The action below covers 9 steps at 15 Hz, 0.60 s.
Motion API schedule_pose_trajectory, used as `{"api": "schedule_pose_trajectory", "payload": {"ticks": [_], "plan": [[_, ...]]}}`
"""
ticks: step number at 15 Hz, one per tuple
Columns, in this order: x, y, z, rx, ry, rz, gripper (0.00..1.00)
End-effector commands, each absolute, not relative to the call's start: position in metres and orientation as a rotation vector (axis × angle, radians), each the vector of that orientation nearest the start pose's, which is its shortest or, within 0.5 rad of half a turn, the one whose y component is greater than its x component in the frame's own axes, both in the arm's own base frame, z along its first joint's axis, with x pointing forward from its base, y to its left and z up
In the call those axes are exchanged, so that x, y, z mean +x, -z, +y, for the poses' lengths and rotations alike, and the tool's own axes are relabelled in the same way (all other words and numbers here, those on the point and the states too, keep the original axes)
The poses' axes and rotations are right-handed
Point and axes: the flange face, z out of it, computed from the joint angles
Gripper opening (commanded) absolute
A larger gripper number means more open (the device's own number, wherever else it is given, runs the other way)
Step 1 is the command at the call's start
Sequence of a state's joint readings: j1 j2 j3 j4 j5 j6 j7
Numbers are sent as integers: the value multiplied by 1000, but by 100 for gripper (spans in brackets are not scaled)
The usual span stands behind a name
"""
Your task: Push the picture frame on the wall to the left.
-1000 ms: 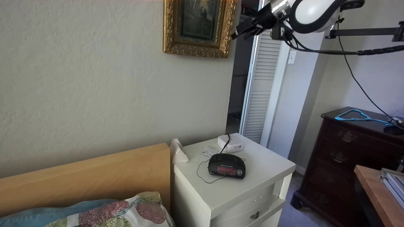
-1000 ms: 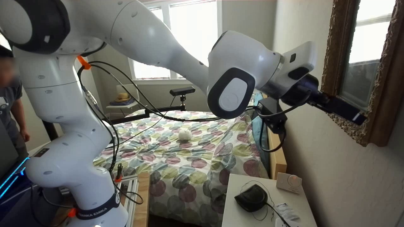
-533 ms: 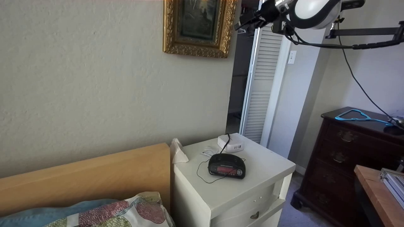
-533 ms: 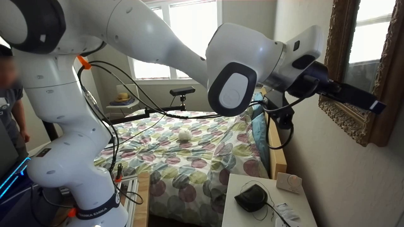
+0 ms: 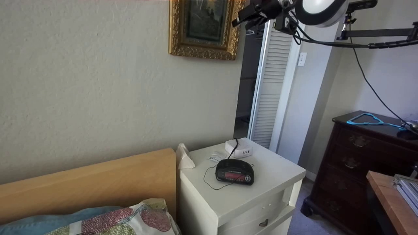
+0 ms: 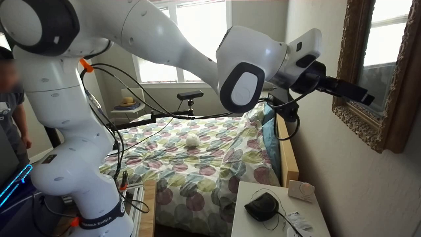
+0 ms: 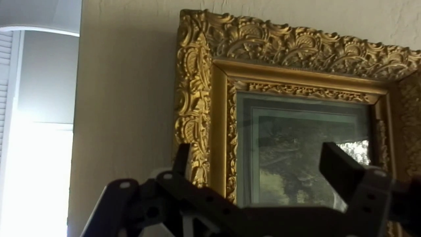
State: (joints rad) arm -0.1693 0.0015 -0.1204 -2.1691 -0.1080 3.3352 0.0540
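Gold frame [image 7: 302, 47] sharpest in wrist view

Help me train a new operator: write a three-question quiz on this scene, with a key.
1. True or false: in the wrist view, the fingers stand apart.
2. Pick one: the hanger on the dark dresser is (A) red, (B) blue, (C) yellow.
3. Fill in the blank: the golden picture frame hangs on the ____.

Key: 1. True, with a gap between them. 2. B, blue. 3. Wall.
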Motion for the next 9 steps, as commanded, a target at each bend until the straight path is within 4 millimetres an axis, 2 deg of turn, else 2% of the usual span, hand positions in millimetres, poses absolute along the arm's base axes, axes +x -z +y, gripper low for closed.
{"api": "schedule_pose_trajectory", "payload": {"ticks": [1, 2, 4, 6, 9], "plan": [[553, -546, -195, -2742, 1889, 416, 100], [549, -548, -213, -2738, 1922, 459, 100], [545, -549, -227, -2740, 1940, 491, 100], [543, -549, -235, -2745, 1939, 518, 100], [544, -548, -230, -2738, 1931, 516, 100]]}}
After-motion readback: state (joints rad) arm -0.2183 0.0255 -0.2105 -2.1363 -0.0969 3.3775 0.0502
